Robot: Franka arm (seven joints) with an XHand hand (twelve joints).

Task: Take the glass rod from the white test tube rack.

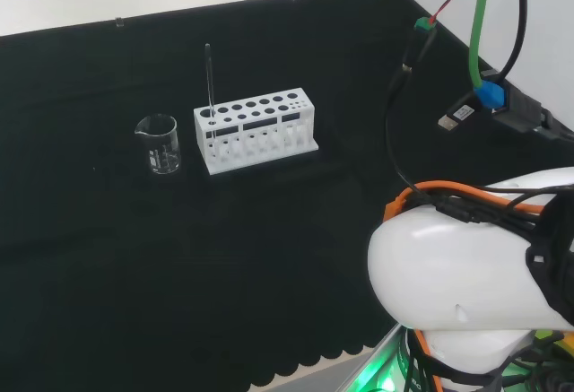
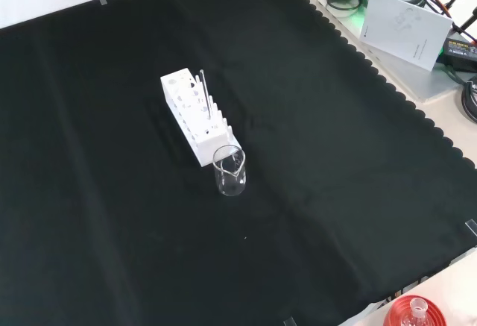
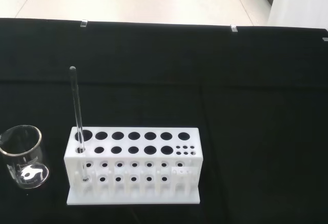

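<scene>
Nearest in the head view, the arm's white link (image 1: pixel 475 275) was seen at the right, well apart from the ware, and whether the robot hand was spread or curled could not be told. Farther out on the black-clothed surface (image 1: pixel 269 266), the white test tube rack (image 1: pixel 256 129) was found standing with the glass rod (image 1: pixel 209 82) upright in a hole at its left end, the task's thing not yet taken. Just beside that same end a clear beaker (image 1: pixel 159 143) was set, near the rack but apart from it. Trouble was judged likeliest right there: a long reach was still needed, and the beaker could be knocked over if the approach were made from its side. The rod, thin and clear, could be missed or struck sideways, and the light rack tipped or dragged if the rod were pulled at a slant rather than straight up. In the front view the rod (image 2: pixel 202 87) was hard to make out against the rack (image 2: pixel 195 117), and its lower end was hidden inside. Beyond, at that view's lower edge, a flask on a red stand (image 2: pixel 414 312) was cut off.
</scene>
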